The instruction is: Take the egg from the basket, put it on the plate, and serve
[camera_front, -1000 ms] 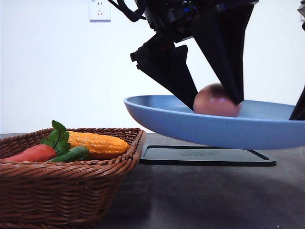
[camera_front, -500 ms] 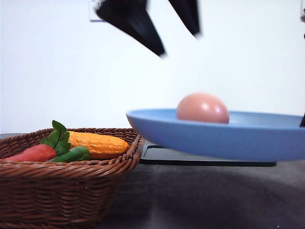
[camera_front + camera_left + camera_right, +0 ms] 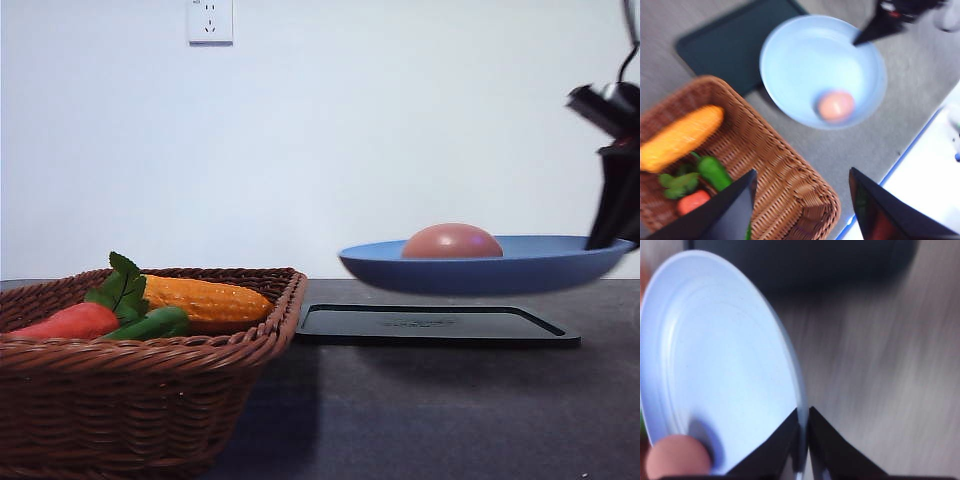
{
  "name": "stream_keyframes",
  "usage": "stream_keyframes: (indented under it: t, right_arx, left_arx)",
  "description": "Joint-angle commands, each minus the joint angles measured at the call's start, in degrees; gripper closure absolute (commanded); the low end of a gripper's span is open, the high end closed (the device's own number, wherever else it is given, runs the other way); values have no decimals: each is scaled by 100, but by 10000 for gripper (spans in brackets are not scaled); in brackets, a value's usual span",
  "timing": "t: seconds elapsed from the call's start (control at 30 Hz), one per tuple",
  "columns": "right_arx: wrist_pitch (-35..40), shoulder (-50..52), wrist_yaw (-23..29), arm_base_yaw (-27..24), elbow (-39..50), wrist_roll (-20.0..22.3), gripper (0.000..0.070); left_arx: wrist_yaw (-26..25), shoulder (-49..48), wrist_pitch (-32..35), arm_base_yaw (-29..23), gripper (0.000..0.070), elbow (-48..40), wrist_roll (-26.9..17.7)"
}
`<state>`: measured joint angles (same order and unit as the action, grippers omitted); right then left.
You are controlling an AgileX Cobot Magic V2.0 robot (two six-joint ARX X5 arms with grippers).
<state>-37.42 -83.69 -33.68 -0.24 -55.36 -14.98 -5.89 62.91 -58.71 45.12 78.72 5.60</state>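
Right tool [image 3: 803, 447] lifts plate [image 3: 520, 270] above dark table [image 3: 450, 410].

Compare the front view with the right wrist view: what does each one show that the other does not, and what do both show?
Front view alone: the basket holding a corn cob, a carrot and a green pepper, plus a wall socket. Right wrist view alone: the right gripper shut on the plate's rim, seen close. Both: the blue plate with the egg on it, above the table by the black tray.

Bright even light; wrist views motion-blurred; soft shadow under plate [image 3: 520, 268].
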Motion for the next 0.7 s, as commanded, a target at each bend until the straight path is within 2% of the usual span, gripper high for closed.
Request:
stream_keyframes:
  t: [0.0, 0.33, 0.47, 0.67]
  right_arx:
    - [99, -488, -72, -1, -473, 7, 700]
    - [88, -2825, -113, 45, -2620, -230, 700]
    - [74, -3346, -139, 52, -2992, -303, 700]
    - [61, -3654, -119, 50, -3073, -391, 700]
  left_arx:
    - [18, -83, -8, 10, 324, 96, -65]
    - [17, -502, -49, -15, 324, 96, -47]
    - [17, -499, -32, -15, 324, 96, -47]
    - [17, -473, 165, -15, 324, 96, -46]
